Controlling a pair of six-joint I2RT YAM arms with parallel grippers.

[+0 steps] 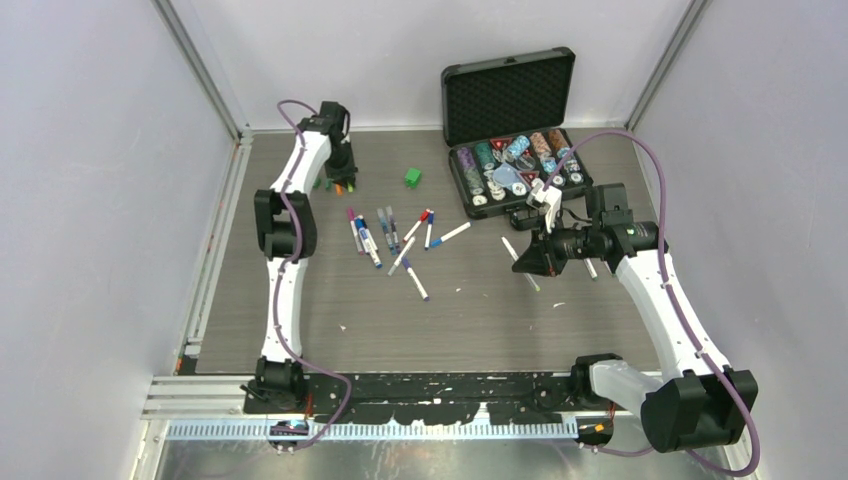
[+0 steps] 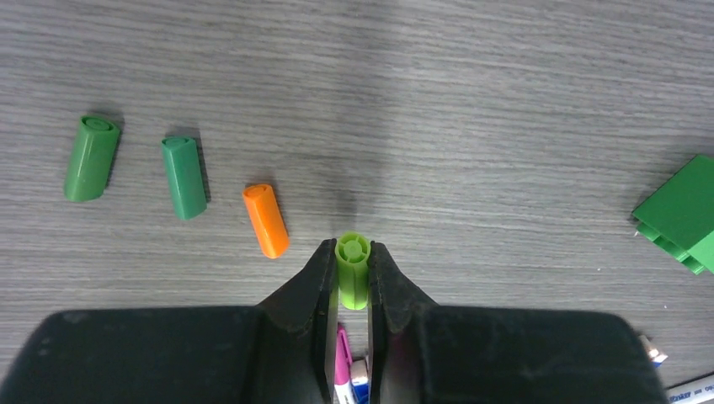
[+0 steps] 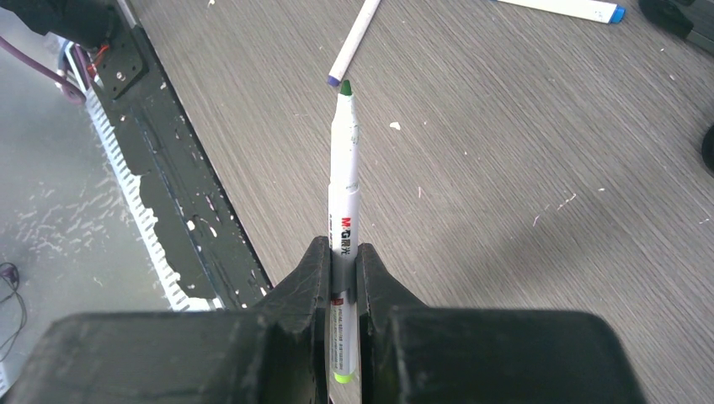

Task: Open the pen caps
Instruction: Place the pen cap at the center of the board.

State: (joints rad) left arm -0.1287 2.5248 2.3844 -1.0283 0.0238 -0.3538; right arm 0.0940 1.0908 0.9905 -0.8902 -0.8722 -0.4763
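Grey wood-grain table [image 1: 480, 310] carries the job. At 3 o'clock our right pincer [image 3: 343, 252] is clenched on an uncapped green pen [image 3: 343, 160]; loose pens [image 1: 390, 240] lie mid-table. At 11 o'clock our left pincer [image 2: 352, 261], nearly closed, grasps a light-green cap [image 2: 353, 249]. We judge this pair separated; next we should release the cap beside the orange cap [image 2: 266, 220] at its 10 o'clock.

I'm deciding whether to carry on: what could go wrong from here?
1. The left gripper pinches the light green cap only by its sides; released, the round cap may roll toward the orange cap.
2. The right gripper holds the uncapped pen around its middle, so its bare green tip could swing and mark the table.
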